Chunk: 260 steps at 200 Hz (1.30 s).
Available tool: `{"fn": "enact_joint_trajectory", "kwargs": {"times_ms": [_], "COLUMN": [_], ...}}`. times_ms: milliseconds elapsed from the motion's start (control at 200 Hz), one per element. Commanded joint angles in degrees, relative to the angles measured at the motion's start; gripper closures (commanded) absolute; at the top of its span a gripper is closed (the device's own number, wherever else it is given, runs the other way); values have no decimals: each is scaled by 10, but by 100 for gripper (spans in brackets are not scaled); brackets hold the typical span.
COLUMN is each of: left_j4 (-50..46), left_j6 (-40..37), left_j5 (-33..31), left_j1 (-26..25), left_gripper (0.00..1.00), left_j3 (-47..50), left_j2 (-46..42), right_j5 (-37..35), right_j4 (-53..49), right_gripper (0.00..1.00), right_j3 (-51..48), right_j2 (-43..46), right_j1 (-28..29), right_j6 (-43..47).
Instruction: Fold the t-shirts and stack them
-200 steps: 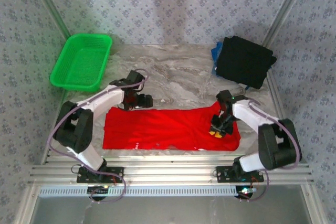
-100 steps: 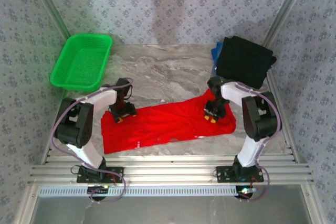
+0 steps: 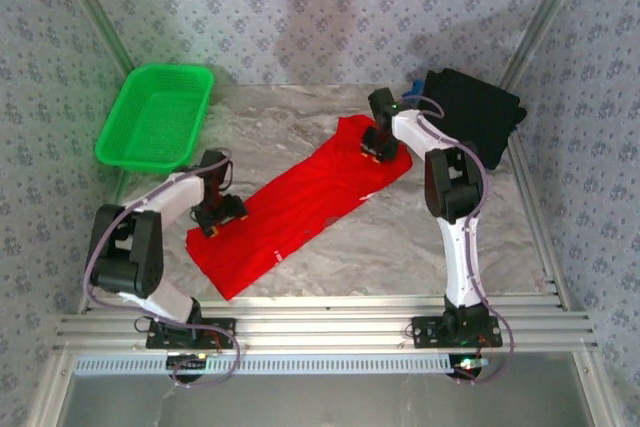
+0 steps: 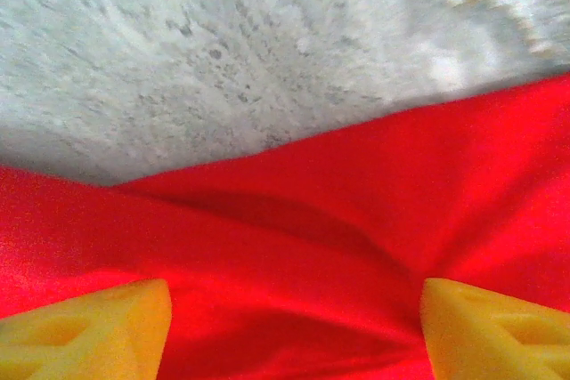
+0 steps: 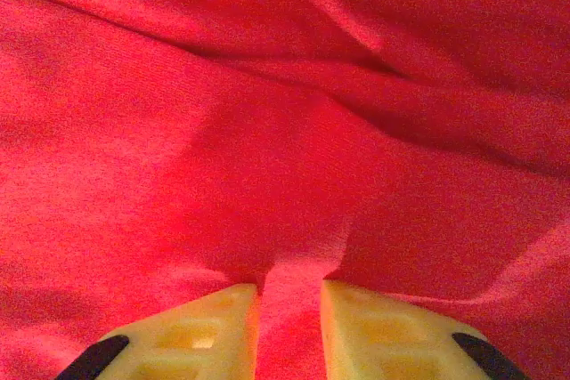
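Note:
The red t-shirt (image 3: 295,212) lies stretched in a diagonal band from the near left to the far right of the table. My right gripper (image 3: 378,144) holds its far end, and in the right wrist view the gripper (image 5: 289,318) is shut on a pinched ridge of the red cloth (image 5: 267,131). My left gripper (image 3: 218,215) rests on the shirt's left edge. In the left wrist view it (image 4: 294,327) stands open, its yellow fingers (image 4: 89,331) wide apart with red cloth (image 4: 356,202) bulging between them. A folded black t-shirt (image 3: 468,117) lies at the back right on a blue one (image 3: 410,99).
A green mesh basket (image 3: 157,115) stands at the back left. The marble table (image 3: 400,237) shows bare to the near right of the shirt and between the basket and the shirt. Metal frame posts run up both back corners.
The right gripper has dragged the shirt's right end away to the far side, close to the black shirt. The shirt has turned from level to diagonal. The left gripper has shifted slightly left.

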State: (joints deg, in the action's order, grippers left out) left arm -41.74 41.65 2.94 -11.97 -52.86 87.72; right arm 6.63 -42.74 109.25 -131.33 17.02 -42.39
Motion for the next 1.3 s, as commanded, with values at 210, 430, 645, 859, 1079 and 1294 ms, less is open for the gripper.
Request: {"fn": "enact_joint_trajectory", "kwargs": {"times_ms": [210, 430, 645, 859, 1079, 1294], "left_j4": [-93, -175, -164, -104, -47, -16], "left_j6": [-63, -139, -134, -132, -100, -60], "left_j5": [-11, -50, -29, -2, 55, 99], "left_j1": [3, 4, 4, 11, 11, -13], "left_gripper": [17, 18, 37, 56, 73, 79], "left_j3": [-154, -207, -172, -109, -46, 6], "left_j2": [-144, -110, -41, 22, 92, 114], "right_j5": [76, 17, 4, -12, -77, -99], "right_j4": [-1, -89, -43, -10, -33, -77], "right_gripper": [56, 48, 50, 57, 62, 64], "right_j3": [72, 2, -147, -167, -114, -10], "right_j2": [128, 208, 225, 153, 73, -14], "right_j1": [14, 34, 54, 61, 72, 69], "right_j6": [96, 117, 76, 68, 46, 45]}}
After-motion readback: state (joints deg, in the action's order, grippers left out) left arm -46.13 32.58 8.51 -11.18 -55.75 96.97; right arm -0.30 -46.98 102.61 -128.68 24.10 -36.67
